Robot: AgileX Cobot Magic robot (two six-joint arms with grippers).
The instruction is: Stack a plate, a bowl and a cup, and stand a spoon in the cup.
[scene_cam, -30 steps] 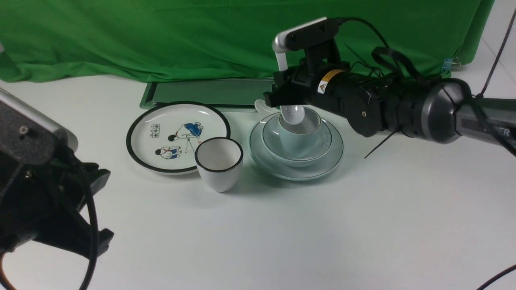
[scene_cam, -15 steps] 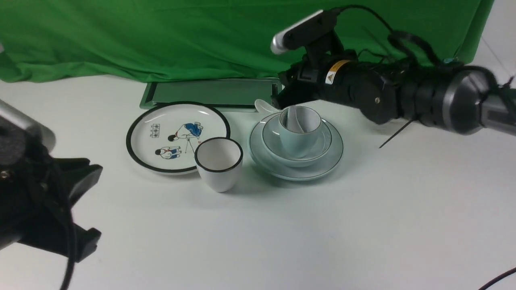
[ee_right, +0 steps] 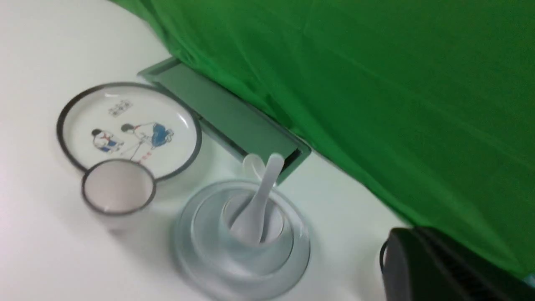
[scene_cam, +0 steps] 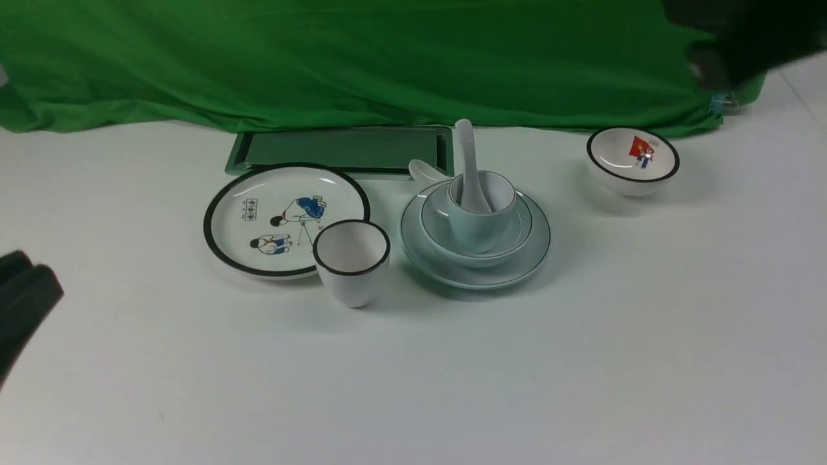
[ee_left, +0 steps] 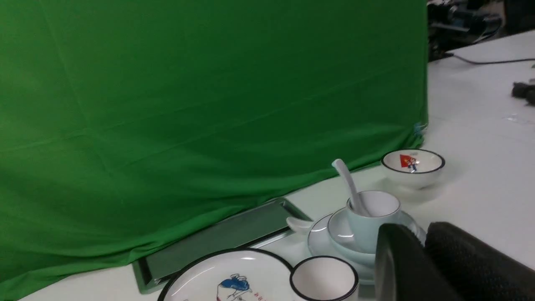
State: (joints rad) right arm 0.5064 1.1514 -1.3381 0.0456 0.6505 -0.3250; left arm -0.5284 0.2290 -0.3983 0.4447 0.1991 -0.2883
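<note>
The pale blue-green plate [scene_cam: 537, 248] carries the bowl [scene_cam: 519, 227], and the cup [scene_cam: 476, 231] stands in the bowl. The white spoon [scene_cam: 466, 155] stands in the cup, scoop down, handle leaning up and back. The stack also shows in the left wrist view, with the spoon [ee_left: 346, 177] in the cup [ee_left: 368, 232], and in the right wrist view [ee_right: 259, 200]. My left gripper [ee_left: 422, 236] is shut and empty, well away from the stack. My right gripper [ee_right: 413, 240] is shut and empty, away from the stack. Only dark blurs of the arms show in the front view.
A white cartoon plate [scene_cam: 284, 216] and a white black-rimmed cup [scene_cam: 352, 261] stand left of the stack. A small white bowl with a red picture [scene_cam: 632, 158] stands at the right. A green tray [scene_cam: 342, 148] and a second white spoon [scene_cam: 423, 171] lie behind.
My right gripper let go of the spoon and pulled away up and to the right, uncovering the small bowl. The spoon now stands in the cup. My left arm drew back to the left edge.
</note>
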